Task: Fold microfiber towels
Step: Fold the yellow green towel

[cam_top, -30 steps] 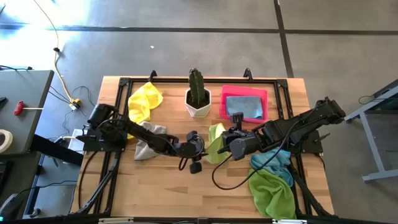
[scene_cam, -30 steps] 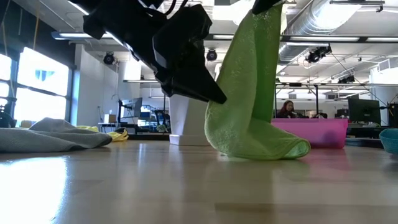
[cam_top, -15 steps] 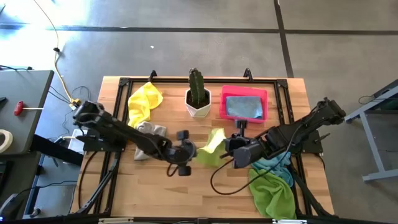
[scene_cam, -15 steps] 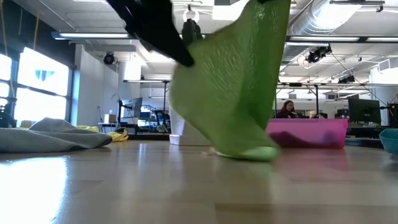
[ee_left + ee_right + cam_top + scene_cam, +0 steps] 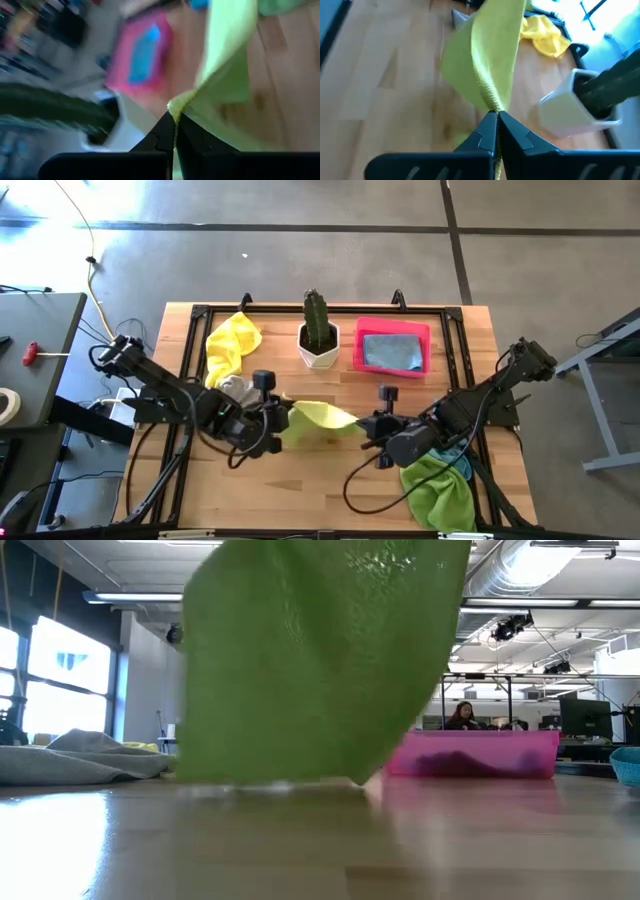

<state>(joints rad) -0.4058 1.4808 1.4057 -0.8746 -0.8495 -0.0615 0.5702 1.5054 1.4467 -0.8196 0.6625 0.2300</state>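
A lime green microfiber towel (image 5: pixel 320 417) hangs spread between my two grippers over the middle of the table. My left gripper (image 5: pixel 287 418) is shut on its left end and my right gripper (image 5: pixel 362 423) on its right end. In the low view the towel (image 5: pixel 320 660) hangs as a wide sheet whose lower edge (image 5: pixel 270 780) is close to the tabletop; whether it touches, I cannot tell. A yellow towel (image 5: pixel 232 340) and a grey towel (image 5: pixel 236 387) lie at the back left. A second green towel (image 5: pixel 435 490) and a light blue one (image 5: pixel 452 446) lie at the right. My left gripper pinches a top corner of the lime towel (image 5: pixel 176 106) between its two fingertips (image 5: pixel 167 131). The cloth runs away from the fingers toward the other arm and hangs below. My right gripper pinches the towel's hemmed edge (image 5: pixel 492 102) between its two fingertips (image 5: pixel 487 131), at the opposite top end. The cloth falls in a fold from the fingers and hangs below them.
A cactus in a white pot (image 5: pixel 319 335) stands at the back centre. Beside it, a pink tray (image 5: pixel 392 330) holds a folded grey-blue cloth (image 5: pixel 390 352). Bare wood lies in front of the hanging towel. A person sits far off in the room (image 5: pixel 462 716).
My left gripper has taken hold of the lime towel, risen and gone toward the table's left edge. My right gripper has shifted a little toward the near side. The towel, which hung bunched with its lower end on the table, is now spread out wide between the two grippers.
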